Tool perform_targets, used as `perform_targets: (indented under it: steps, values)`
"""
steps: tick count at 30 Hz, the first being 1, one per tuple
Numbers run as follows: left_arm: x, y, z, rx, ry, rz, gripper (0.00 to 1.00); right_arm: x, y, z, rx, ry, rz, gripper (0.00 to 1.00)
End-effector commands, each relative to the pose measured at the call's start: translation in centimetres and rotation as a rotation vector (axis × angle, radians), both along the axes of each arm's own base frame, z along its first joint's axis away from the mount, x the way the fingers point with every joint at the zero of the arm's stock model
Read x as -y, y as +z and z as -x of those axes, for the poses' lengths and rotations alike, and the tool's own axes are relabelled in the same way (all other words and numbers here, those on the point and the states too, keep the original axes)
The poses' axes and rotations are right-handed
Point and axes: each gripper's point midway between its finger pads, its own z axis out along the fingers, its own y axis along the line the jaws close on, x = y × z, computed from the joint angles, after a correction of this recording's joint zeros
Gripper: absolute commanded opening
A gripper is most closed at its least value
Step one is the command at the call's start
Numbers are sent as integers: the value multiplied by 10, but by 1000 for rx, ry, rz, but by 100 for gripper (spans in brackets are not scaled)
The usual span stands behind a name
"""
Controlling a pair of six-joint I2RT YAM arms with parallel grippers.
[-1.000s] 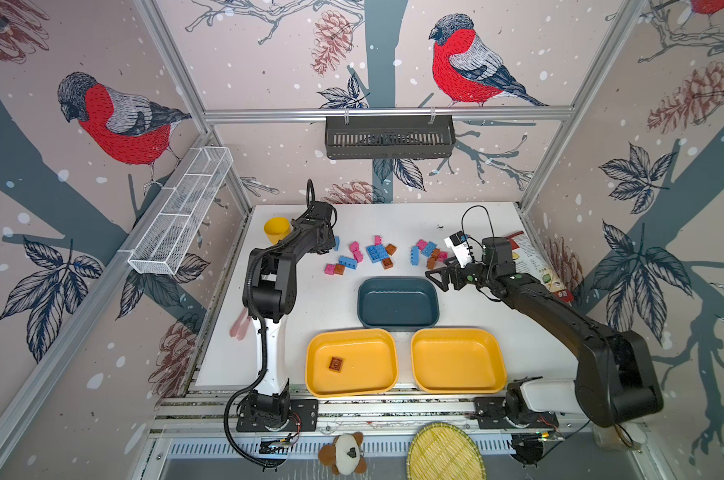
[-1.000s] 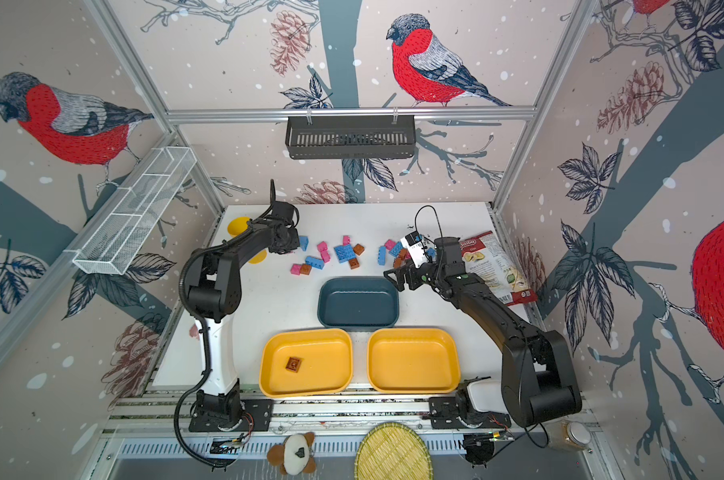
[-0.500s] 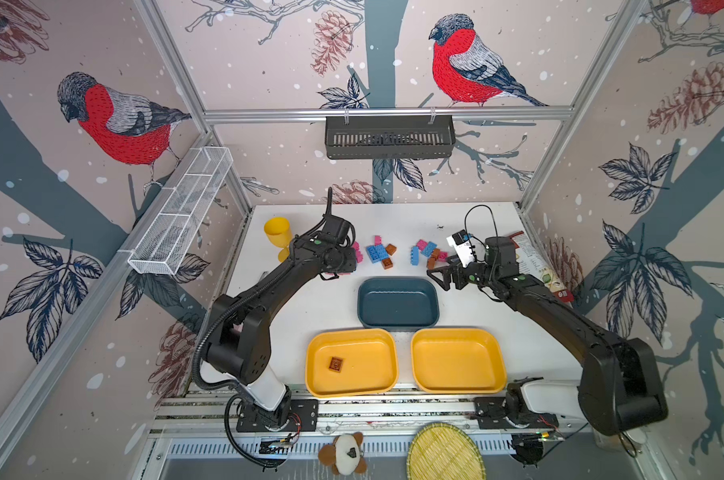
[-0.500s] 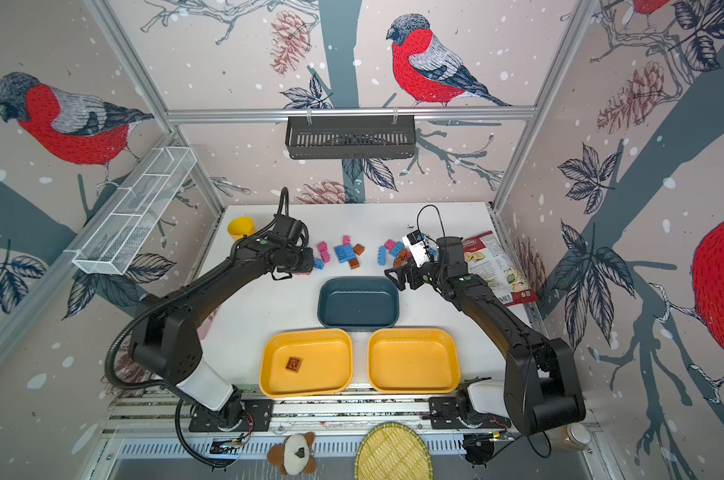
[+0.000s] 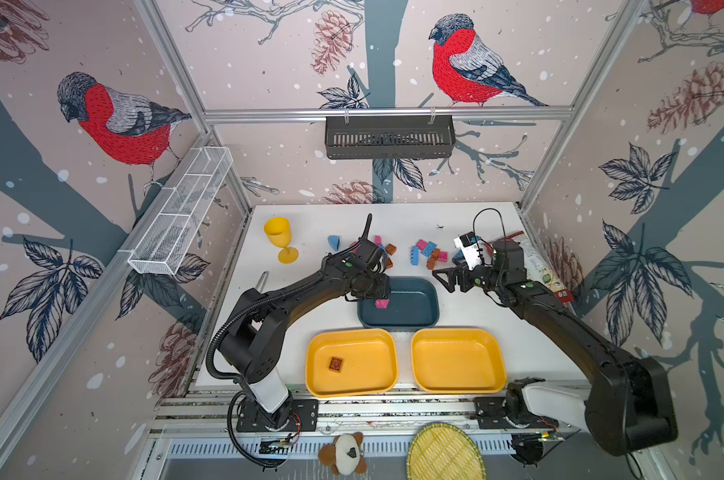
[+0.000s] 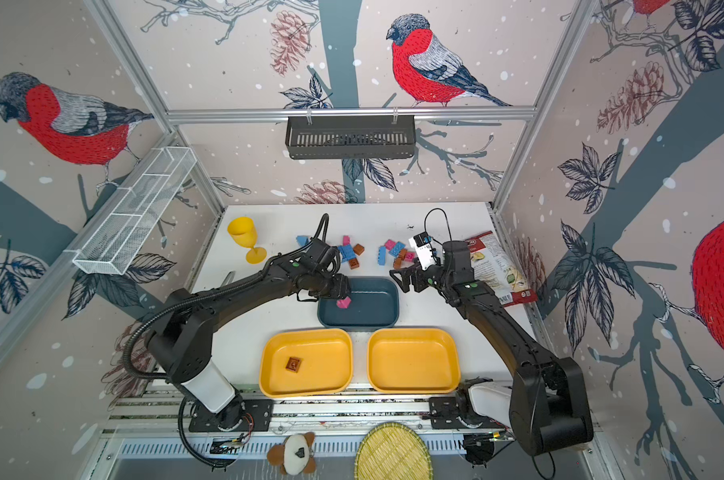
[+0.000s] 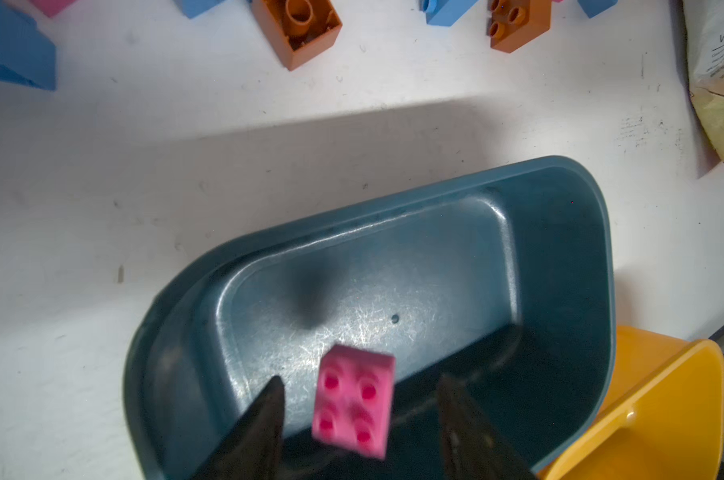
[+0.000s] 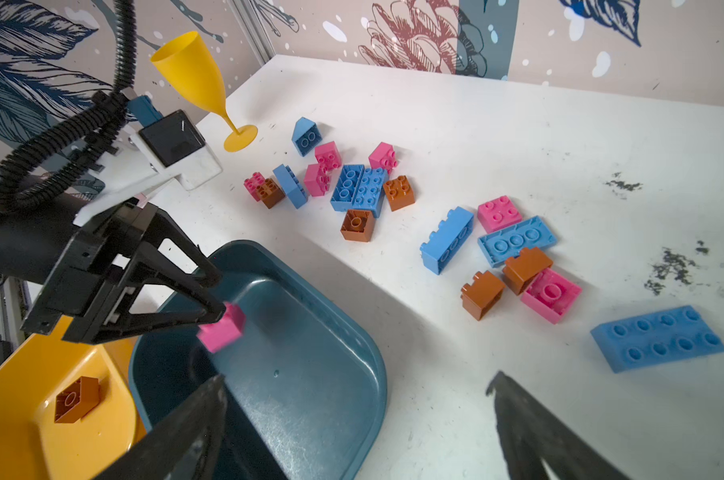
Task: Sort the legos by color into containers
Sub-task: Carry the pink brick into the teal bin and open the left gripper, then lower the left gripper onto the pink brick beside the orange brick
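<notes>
My left gripper point(image 5: 379, 293) hangs open over the left part of the dark teal tray point(image 5: 431, 316). A pink lego point(image 7: 354, 401) sits loose and blurred between the spread fingers, with a gap on each side, just above the tray floor point(image 7: 435, 257). Both top views show this pink lego point(image 6: 343, 302) inside the tray. The right gripper point(image 5: 445, 280) is open and holds nothing, beside the tray's far right corner. Several pink, blue and brown legos point(image 8: 514, 257) lie on the table behind the tray. A brown lego point(image 5: 335, 364) lies in the left yellow tray point(image 5: 310, 374). The right yellow tray point(image 5: 455, 361) holds nothing.
A yellow goblet point(image 5: 279, 239) stands at the back left, with a blue wedge point(image 5: 333, 242) near it. A snack bag point(image 5: 547, 270) lies along the right edge. A flat blue lego point(image 8: 657, 336) lies near my right gripper point(image 8: 357, 377).
The left arm swung from the lego pile back over the teal tray with a pink lego, and its jaws have opened off it. The right arm has barely moved.
</notes>
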Motion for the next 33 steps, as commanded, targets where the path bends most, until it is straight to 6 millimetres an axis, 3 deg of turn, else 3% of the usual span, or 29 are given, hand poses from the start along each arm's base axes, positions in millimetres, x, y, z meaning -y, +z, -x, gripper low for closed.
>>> perform_targets:
  steps: [1,5,10,13,19,27,33]
  values:
    - [-4,16,-12,69,-19,-36,69,2,2,1,4,-16,-5,100]
    - [-34,25,-30,99,23,-138,71,0,4,1,6,-8,-13,100]
    - [-87,35,-65,161,107,-240,71,-2,5,-1,7,-1,-19,99]
    - [-119,27,-81,164,149,-354,71,-4,5,-2,5,4,-21,99]
    - [-166,4,-109,153,265,-386,68,-8,3,-3,0,13,-23,99]
    - [-192,-36,-110,82,239,-432,58,-9,-2,-2,-14,12,-14,100]
    - [-191,-56,-107,60,213,-426,56,-11,-5,-1,-22,16,-18,100]
